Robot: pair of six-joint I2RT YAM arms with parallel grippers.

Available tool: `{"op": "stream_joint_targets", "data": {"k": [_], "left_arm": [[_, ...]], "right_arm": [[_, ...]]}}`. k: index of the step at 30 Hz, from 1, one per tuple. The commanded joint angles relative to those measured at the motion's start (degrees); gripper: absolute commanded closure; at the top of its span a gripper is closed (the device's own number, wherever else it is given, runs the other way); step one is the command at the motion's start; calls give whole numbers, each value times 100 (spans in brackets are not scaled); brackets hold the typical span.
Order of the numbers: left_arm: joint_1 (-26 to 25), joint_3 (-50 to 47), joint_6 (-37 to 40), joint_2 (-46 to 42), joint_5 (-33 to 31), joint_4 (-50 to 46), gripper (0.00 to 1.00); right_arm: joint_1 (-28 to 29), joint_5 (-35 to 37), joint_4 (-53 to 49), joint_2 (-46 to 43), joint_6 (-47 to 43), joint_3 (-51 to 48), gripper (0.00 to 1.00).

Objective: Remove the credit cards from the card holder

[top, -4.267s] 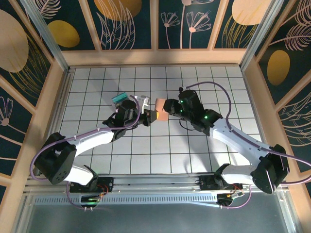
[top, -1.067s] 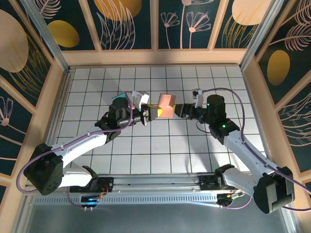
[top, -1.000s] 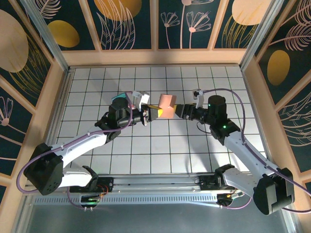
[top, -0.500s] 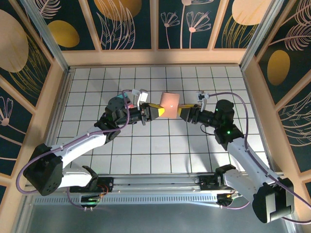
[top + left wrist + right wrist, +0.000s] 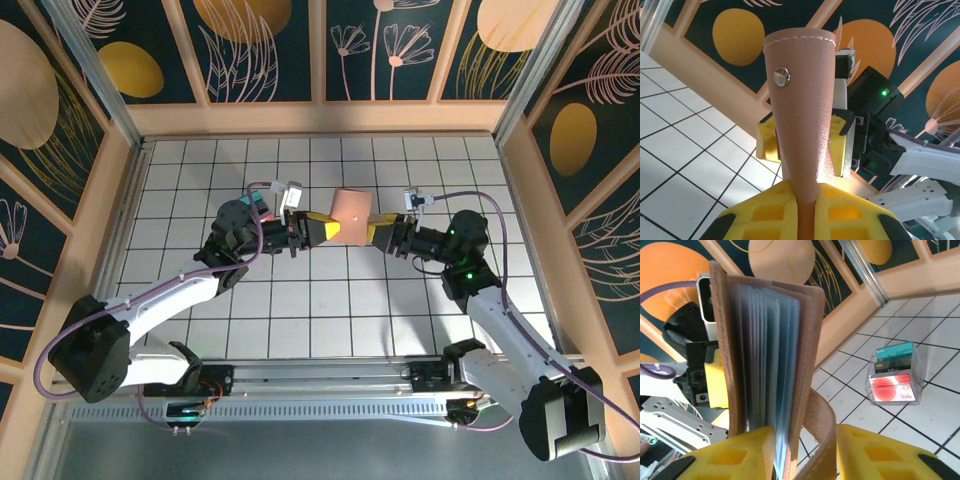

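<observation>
One card holder (image 5: pixel 350 211) is up in the air over the middle of the table (image 5: pixel 330 330), a little to the far side; it does not touch the table. An arm stands on each side of it.

The left gripper (image 5: pixel 322 228) reaches in from the left and is squeezed tight on the holder's left edge. Its yellow fingers (image 5: pixel 765 220) pinch the tan leather flat, so the holder stands stiff and cannot spin or drop. I think it is held this way so the other arm can work on it; one arm is the stand, the other is the picker.

The right gripper (image 5: pixel 378 234) reaches in from the right. Its jaws are part way open, one on each side of the holder's open edge; the closing tab (image 5: pixel 821 432) curls up beside one of them. I cannot tell if they press the holder or just sit around it. The open edge faces this gripper, and that makes sense — the blue-grey pockets (image 5: pixel 765 355) show there, and cards would slide out that way.

Now the count:
- two grippers;
- one holder;
- one round metal snap (image 5: pixel 782 76) on its outside;
- one tab;
- many thin pockets, too close together to count;
- cards inside — I cannot see how many.

One little clear box (image 5: pixel 892 375) sits on the table off to the left of the holder, on the far side of the left arm. Three cards show at it: one teal card (image 5: pixel 895 351), one black card and one white card (image 5: pixel 891 386) with a red spot. It looks like a place for cards that come out, so I guess the job is under way and not done.
</observation>
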Motion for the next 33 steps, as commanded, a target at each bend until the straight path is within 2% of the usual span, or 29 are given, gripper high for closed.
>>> {"op": "stream_joint_targets", "data": {"k": [1,4,7,14,17,20,21,25,28,30,33], "left_arm": [[27,-26,-298,137,268,708,100],[27,-31,-427,231,366,881,100],[27,-22,-459,284,394,917,100],[27,13,-241,267,71,359,100],[27,48,-116,272,-144,-13,99],[27,56,-149,347,-205,-69,84],[31,65,-175,384,-199,-65,76],[27,176,-175,554,-207,-144,31],[26,252,-175,663,-226,-162,9],[22,305,-173,728,-267,-205,2],[26,288,-175,724,-383,-222,1]], "right_arm": [[23,-339,687,-25,257,-42,63],[96,-319,753,32,299,-33,65],[197,-304,844,111,326,-20,71],[293,-128,621,116,213,129,97],[301,74,312,59,88,215,100],[307,280,-99,62,-43,349,100],[317,355,-217,64,-88,387,100],[409,786,-895,55,-348,621,100],[537,1166,-1394,81,-569,804,100],[606,1358,-1627,109,-650,894,100],[648,1658,-1964,160,-734,1023,100]]}}
